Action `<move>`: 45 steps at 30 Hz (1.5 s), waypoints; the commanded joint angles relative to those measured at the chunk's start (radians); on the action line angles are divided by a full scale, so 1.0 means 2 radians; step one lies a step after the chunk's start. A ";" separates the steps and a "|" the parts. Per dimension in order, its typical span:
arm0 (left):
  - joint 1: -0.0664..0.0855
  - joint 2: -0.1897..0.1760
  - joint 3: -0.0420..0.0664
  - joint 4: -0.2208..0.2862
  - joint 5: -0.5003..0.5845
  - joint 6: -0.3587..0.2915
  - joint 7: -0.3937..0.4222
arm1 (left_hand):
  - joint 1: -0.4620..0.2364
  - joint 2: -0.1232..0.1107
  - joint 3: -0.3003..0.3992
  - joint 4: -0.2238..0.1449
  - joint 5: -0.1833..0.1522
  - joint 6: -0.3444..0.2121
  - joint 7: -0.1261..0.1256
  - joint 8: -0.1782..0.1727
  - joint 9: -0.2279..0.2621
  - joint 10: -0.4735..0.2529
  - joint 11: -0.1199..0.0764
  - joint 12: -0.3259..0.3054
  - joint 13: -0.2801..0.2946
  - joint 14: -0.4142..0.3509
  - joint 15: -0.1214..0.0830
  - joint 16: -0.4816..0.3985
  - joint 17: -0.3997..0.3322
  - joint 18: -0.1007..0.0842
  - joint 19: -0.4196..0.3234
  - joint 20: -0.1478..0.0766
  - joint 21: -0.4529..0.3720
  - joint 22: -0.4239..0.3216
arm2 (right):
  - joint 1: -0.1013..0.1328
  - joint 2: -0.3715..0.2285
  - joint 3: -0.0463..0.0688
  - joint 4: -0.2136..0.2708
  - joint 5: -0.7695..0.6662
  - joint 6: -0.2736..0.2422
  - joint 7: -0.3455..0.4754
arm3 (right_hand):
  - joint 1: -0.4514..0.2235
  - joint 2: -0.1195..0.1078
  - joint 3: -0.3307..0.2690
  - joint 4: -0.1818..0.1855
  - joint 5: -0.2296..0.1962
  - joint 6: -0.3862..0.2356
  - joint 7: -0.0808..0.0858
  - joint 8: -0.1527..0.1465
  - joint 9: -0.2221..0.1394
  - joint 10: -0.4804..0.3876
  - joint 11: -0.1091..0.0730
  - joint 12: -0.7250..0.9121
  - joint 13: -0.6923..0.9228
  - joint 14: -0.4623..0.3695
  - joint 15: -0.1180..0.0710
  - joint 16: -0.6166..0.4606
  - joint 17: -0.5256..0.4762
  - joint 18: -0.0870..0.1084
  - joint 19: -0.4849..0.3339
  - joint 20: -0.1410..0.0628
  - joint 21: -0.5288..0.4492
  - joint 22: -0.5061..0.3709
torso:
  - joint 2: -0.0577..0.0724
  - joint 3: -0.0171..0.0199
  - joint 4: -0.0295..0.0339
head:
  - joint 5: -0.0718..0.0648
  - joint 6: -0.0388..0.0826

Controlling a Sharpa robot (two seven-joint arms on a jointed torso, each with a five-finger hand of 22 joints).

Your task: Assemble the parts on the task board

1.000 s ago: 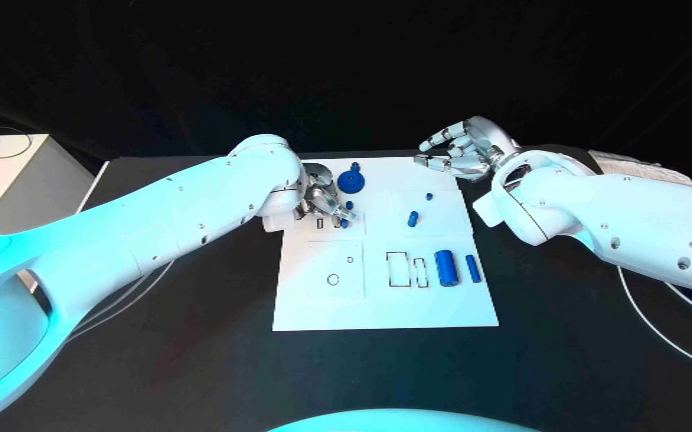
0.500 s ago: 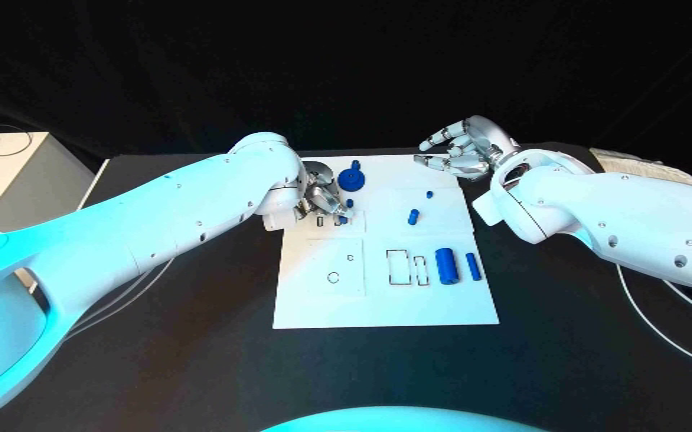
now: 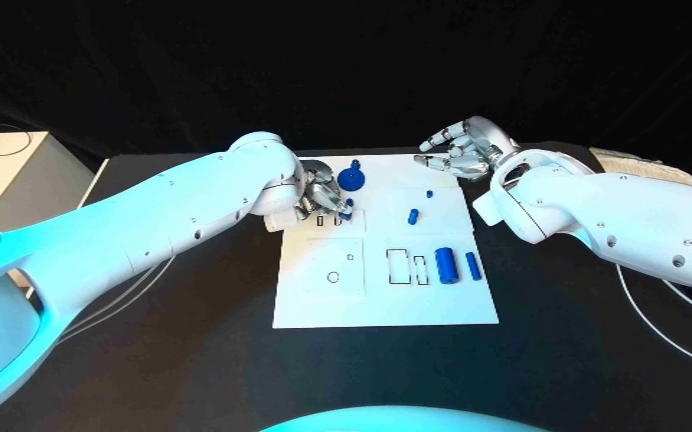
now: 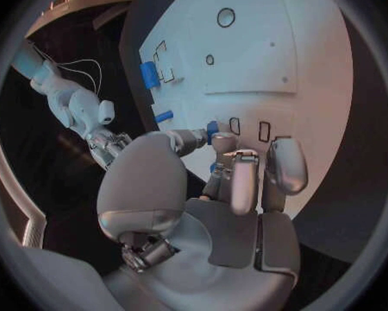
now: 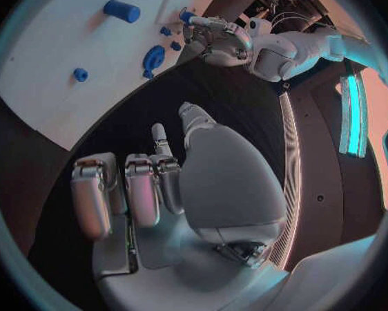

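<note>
The task board [image 3: 387,297] lies flat in the middle of the black table [image 3: 173,352]. The left hand [image 3: 320,199] is over the board's far left part, fingers bent down toward the plate. In the left wrist view its fingertips [image 4: 221,142] touch a small blue part [image 4: 212,128] next to two small rectangular slots — the part seems pinched between them, but I cannot tell for sure how firm the hold is. Just beside this hand, a blue gear-shaped part [image 3: 353,180] stands near the far edge of the board.

The right hand [image 3: 464,150] hovers above the table past the board's far right corner, well apart from the parts. Its fingers [image 5: 146,186] are curled loosely and hold nothing.

On the board a small blue peg [image 3: 430,194] and a short blue piece [image 3: 413,217] lie right of the middle. Nearer the robot, a thick blue cylinder [image 3: 446,266] and a thinner blue bar [image 3: 472,265] lie side by side — both just beside the rectangular outlines.
</note>
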 commanded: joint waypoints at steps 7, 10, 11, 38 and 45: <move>0.000 -0.011 0.000 0.011 0.020 -0.032 0.005 | -0.033 -0.011 0.089 -0.099 0.081 0.011 -0.008 0.011 0.071 0.017 -0.005 0.008 0.010 0.038 -0.007 0.009 0.090 0.003 0.009 -0.004 0.009 0.017 | -0.001 -0.001 0.000 0.000 -0.007 0.007 0.001 | -0.005 -0.001 0.003 -0.001 -0.002 -0.002 0.000 0.003 0.001 0.052 -0.003 0.001 0.132 0.050 -0.004 -0.001 0.121 -0.007 0.052 -0.003 0.002 0.131 | 0.000 -0.0004 0.0009 | 0.000 -0.002; 0.000 -0.013 0.000 0.014 0.012 -0.033 0.005 | -0.043 -0.017 0.088 -0.107 0.112 0.020 -0.012 0.014 0.075 0.029 -0.009 0.015 0.019 0.042 -0.011 0.015 0.100 0.002 0.015 -0.007 0.013 0.025 | -0.001 -0.001 0.000 0.000 -0.007 0.007 0.001 | -0.005 -0.001 0.003 -0.001 -0.002 -0.002 0.000 0.003 0.001 0.052 -0.003 0.001 0.132 0.050 -0.004 -0.001 0.121 -0.007 0.052 -0.003 0.002 0.131 | 0.000 -0.0002 0.0010 | 0.000 -0.003; 0.000 -0.014 0.000 0.015 0.007 -0.033 0.005 | -0.048 -0.021 0.086 -0.110 0.129 0.026 -0.015 0.017 0.078 0.036 -0.012 0.019 0.025 0.044 -0.013 0.019 0.106 0.000 0.019 -0.009 0.015 0.030 | -0.001 -0.001 0.000 0.000 -0.007 0.007 0.001 | -0.005 -0.001 0.003 -0.001 -0.002 -0.002 0.000 0.003 0.001 0.052 -0.003 0.001 0.132 0.050 -0.004 -0.001 0.121 -0.007 0.052 -0.003 0.002 0.131 | 0.000 -0.0001 0.0009 | 0.000 -0.003; -0.001 -0.022 -0.024 0.038 -0.073 -0.067 0.003 | -0.069 -0.028 0.079 -0.117 0.206 0.043 -0.028 0.036 0.096 0.067 -0.024 0.041 0.055 0.049 -0.024 0.026 0.118 -0.007 0.045 -0.020 0.030 0.062 | -0.002 0.000 -0.001 -0.001 -0.006 0.003 0.006 | -0.007 -0.001 0.003 0.000 -0.002 -0.002 0.000 0.003 0.001 0.050 -0.002 -0.001 0.130 0.049 -0.004 -0.001 0.119 -0.006 0.051 -0.003 -0.002 0.129 | 0.001 -0.0006 0.0001 | 0.009 -0.007; -0.001 -0.021 -0.026 0.040 -0.075 -0.077 0.004 | -0.070 -0.028 0.078 -0.116 0.206 0.043 -0.029 0.036 0.097 0.068 -0.024 0.041 0.055 0.048 -0.025 0.025 0.117 -0.007 0.045 -0.020 0.031 0.063 | -0.002 0.001 -0.001 0.000 -0.006 0.003 0.007 | -0.008 -0.001 0.003 0.000 -0.002 -0.002 0.000 0.003 0.001 0.050 -0.002 -0.001 0.130 0.049 -0.004 -0.001 0.119 -0.006 0.050 -0.003 -0.003 0.128 | 0.002 -0.0007 -0.0010 | 0.010 -0.006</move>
